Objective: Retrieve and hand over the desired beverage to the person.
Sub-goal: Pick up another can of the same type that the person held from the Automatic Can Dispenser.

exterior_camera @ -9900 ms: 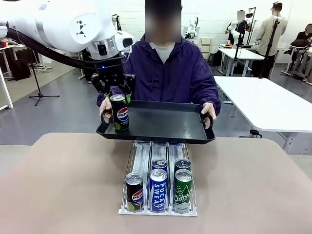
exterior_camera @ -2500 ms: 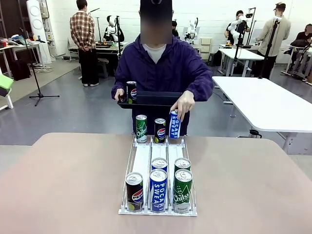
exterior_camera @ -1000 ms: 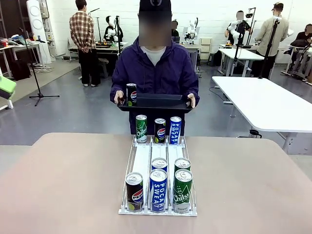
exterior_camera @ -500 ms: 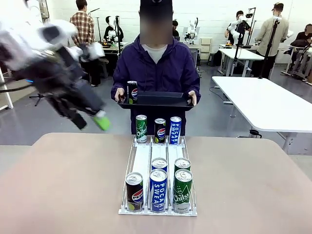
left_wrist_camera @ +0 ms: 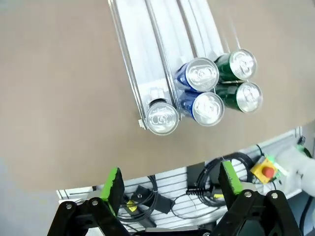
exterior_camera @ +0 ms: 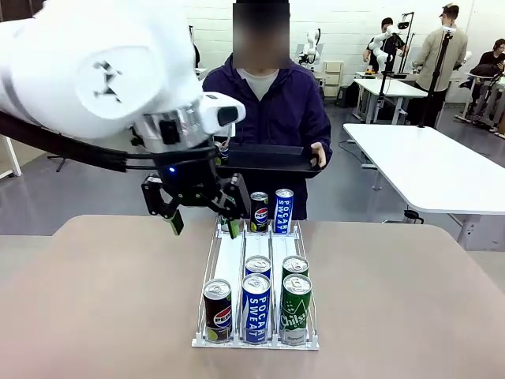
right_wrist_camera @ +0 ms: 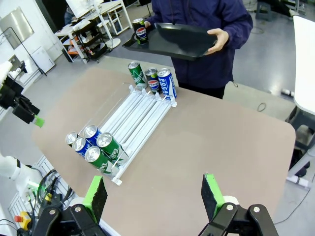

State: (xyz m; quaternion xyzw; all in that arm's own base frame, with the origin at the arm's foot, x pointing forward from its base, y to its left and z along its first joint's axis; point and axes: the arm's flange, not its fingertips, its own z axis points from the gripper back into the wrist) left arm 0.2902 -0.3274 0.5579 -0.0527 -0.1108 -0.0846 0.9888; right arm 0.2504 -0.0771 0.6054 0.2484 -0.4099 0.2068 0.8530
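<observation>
Aluminium slim cans are the goods; which one is wanted can't be told. Three stand at the rack's (right_wrist_camera: pixel 140 115) far end, just beside one another: green can (right_wrist_camera: pixel 136 73), Pepsi can (right_wrist_camera: pixel 154 81), Pocari can (right_wrist_camera: pixel 166 84). Five near cans (exterior_camera: pixel 256 304) crowd the rack's front end. Judging by looks: prob. full, so moderate weight; stiff unless over-squeezed, then it dents; smooth printed wall, so slippery. Best hold is approx. mid-body, from above, pads on the faces that look along the lane, since neighbours & rails block the flanks. Left gripper (exterior_camera: pixel 205 225) hangs off the rack's left side, well above it, fingers spread w/ nothing between. Right gripper (right_wrist_camera: pixel 153 196) sits high off the rack's right-front side, well apart, fingers likewise wide & empty. Past the rack's far end the person (right_wrist_camera: pixel 206 14) holds a black tray (right_wrist_camera: pixel 187 42), w/ a tray can (right_wrist_camera: pixel 141 30) standing at one corner.
</observation>
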